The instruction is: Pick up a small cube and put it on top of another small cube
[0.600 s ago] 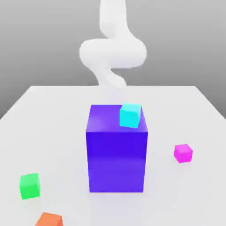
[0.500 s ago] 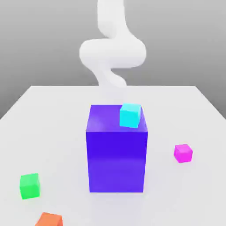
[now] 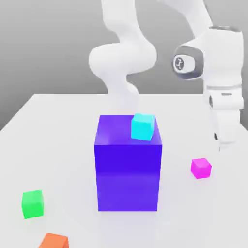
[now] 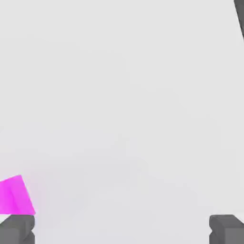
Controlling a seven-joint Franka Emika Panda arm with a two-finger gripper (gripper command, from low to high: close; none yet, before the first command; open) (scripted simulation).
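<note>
- Magenta cube (image 3: 200,168), exterior view: the piece to be lifted sits alone on the white bench (image 3: 58,140), toward the exterior view's right, well apart from the tall purple-blue block (image 3: 128,169). Open bench on every side leaves room for fingers to come down around it.
- Exterior view, arm: the white arm (image 3: 213,63) hangs its end effector (image 3: 225,145) pointing down, above and just to the right of the magenta cube, not touching it. This reads as an approach not yet centred on the cube.
- Exterior view, target: the green cube (image 3: 32,203) rests on the bench at the near left, across the big block from the magenta one, so the carry will probably have to clear or skirt that block.
- Exterior view, distractors: a cyan cube (image 3: 143,127) sits on the block's top; an orange cube (image 3: 54,240) lies at the near edge.
- Hand view: two grey fingertips (image 4: 17,228) stand far apart, jaws wide and empty. The magenta cube (image 4: 15,195) sits just beside one fingertip rather than midway between them, so a sideways correction seems needed before descending.
</note>
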